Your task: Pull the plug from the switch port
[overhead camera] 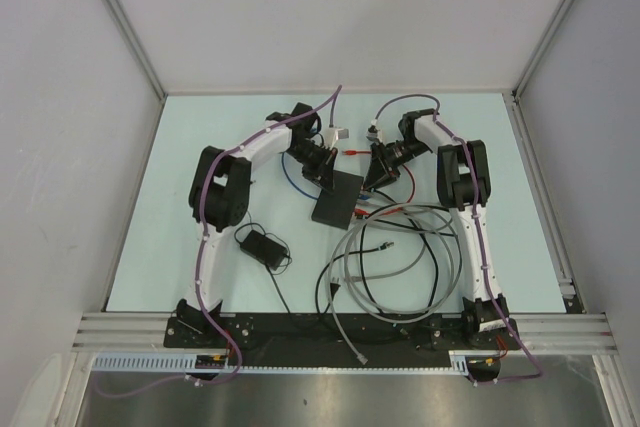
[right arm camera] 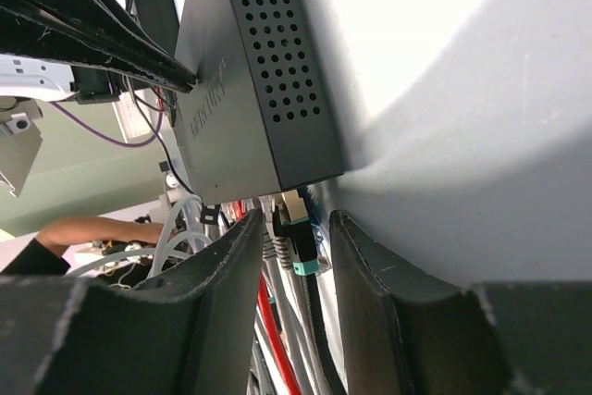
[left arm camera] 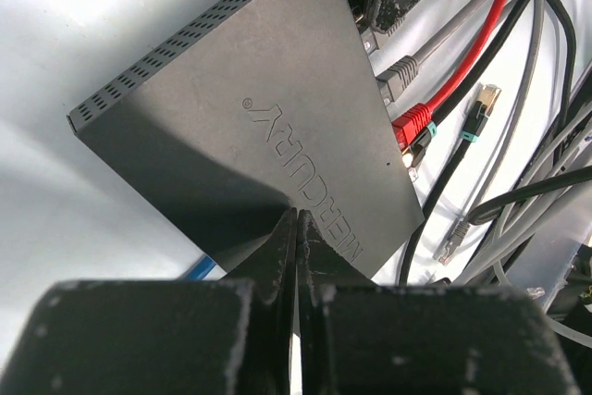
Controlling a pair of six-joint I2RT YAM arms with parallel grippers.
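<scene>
Right gripper (right arm camera: pixel 296 221) stands released astride the teal-booted plug (right arm camera: pixel 298 245) at the flat matte-black rectangular switch (right arm camera: pixel 250 90), mid table (overhead camera: pixel 200 127). Left gripper (left arm camera: pixel 296 228), clenched, bears on the switch; I should close squarely, then pull straight out.

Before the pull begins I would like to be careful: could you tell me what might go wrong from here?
1. The left gripper, shut, presses the switch only near one edge, so it may pivot or slide during the pull.
2. The right gripper stands open around a teal-booted plug, with the red plug and grey plug close by; closing could catch a neighbouring cable.
</scene>
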